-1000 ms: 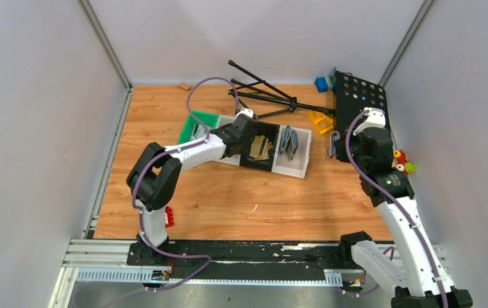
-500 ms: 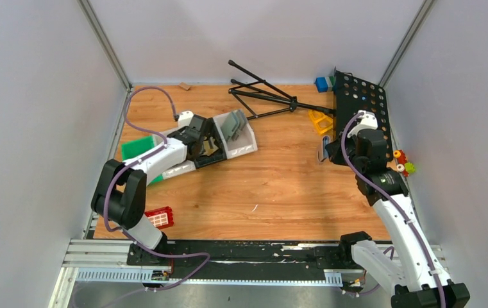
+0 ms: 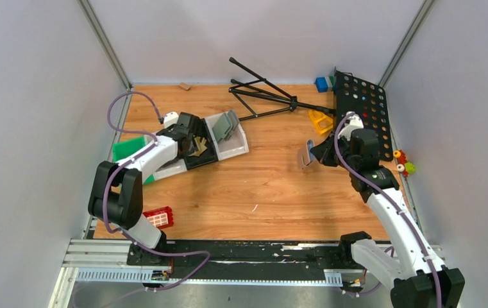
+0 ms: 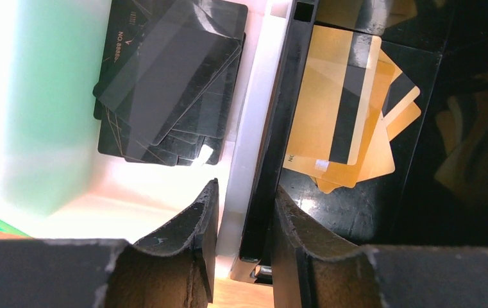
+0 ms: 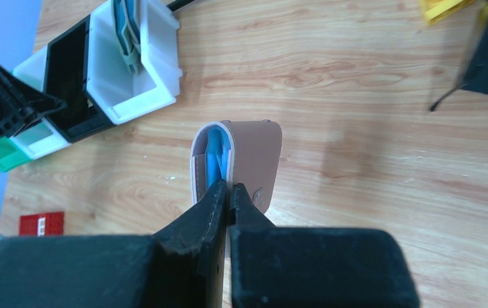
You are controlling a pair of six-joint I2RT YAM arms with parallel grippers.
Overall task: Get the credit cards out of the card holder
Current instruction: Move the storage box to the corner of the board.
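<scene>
Card holder [image 5: 254,160] is up on edge over the right half of the tabletop. Its salmon-tan face shows, with a pale rim and bright blue lining inside, and the right gripper [image 5: 229,187] nips its near edge. Black credit cards [image 4: 164,83] lie flat in a loose fanned stack, pale print up, in a pale compartment of the bin [image 4: 36,96].

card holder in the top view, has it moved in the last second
Yes. The card holder has gone left, away from the black pegboard, carried by the right pincer.

Glossy plastic credit cards [image 4: 164,83] are gleaming inside the white plastic bin [image 4: 257,115]; the card holder [image 5: 257,160] is showing matt leather.
</scene>
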